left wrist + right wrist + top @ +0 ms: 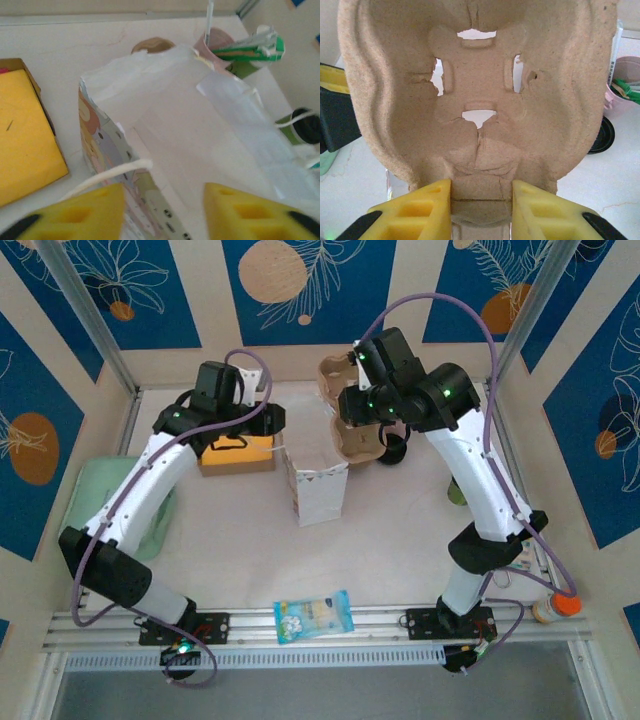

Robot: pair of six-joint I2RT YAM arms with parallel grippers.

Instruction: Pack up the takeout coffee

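Your right gripper (481,200) is clamped on the near lip of the brown pulp cup carrier (480,75), a yellow finger pressed to each side of the rim tab. It holds the carrier tipped on edge and clear of the table (230,550), wells facing the wrist camera; I judge that a carrying pose, not a loading one.

Your left gripper (162,200) has its fingers well apart, closed on nothing; it hovers at the left wall of the white paper bag (175,125), with the bag's cord handle (115,175) lying just beside the left finger, likely there to steady or spread the mouth. The bag stands upright and open-mouthed.

The takeout coffee (302,127), green-sided with a black lid, stands on the table past the bag's right side, apart from both carrier and bag; so the packing, by my judgement, has barely begun.

- **Left wrist view:** look here for the bag's open mouth, the coffee, and the pink cup (216,42) of stirrers beyond the bag's far edge.
- **Right wrist view:** this gives you the grip itself, and the coffee's black lid (602,135) beside that pink cup.
- **Top view:** this gives you the layout; the carrier is held at the bag's right side, and a yellow box (238,453) sits to the bag's left under your left wrist.
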